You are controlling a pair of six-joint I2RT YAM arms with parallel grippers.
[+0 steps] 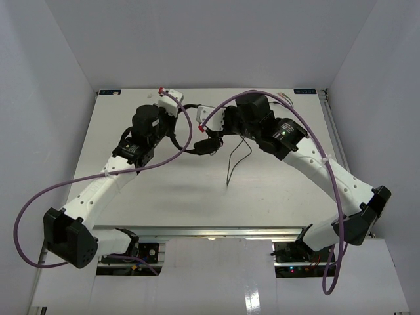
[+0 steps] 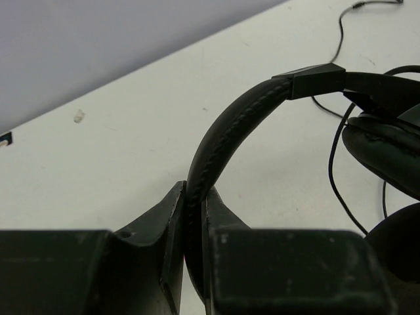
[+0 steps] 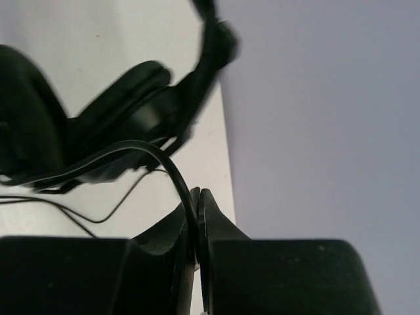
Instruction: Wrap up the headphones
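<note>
The black headphones (image 1: 204,146) are held up between my two arms near the back middle of the table. In the left wrist view, my left gripper (image 2: 195,200) is shut on the padded headband (image 2: 230,125), which arcs up and right to an earcup (image 2: 387,154). In the right wrist view, my right gripper (image 3: 199,200) is shut on the thin black cable (image 3: 167,161), just below the blurred earcups (image 3: 131,105). From the top, a loop of the cable hangs down to the table.
Thick purple arm cables (image 1: 180,154) loop over both arms near the headphones. White walls (image 1: 52,79) close in the white table (image 1: 197,197) on the left, right and back. More thin cable (image 2: 341,26) lies on the table behind the headband.
</note>
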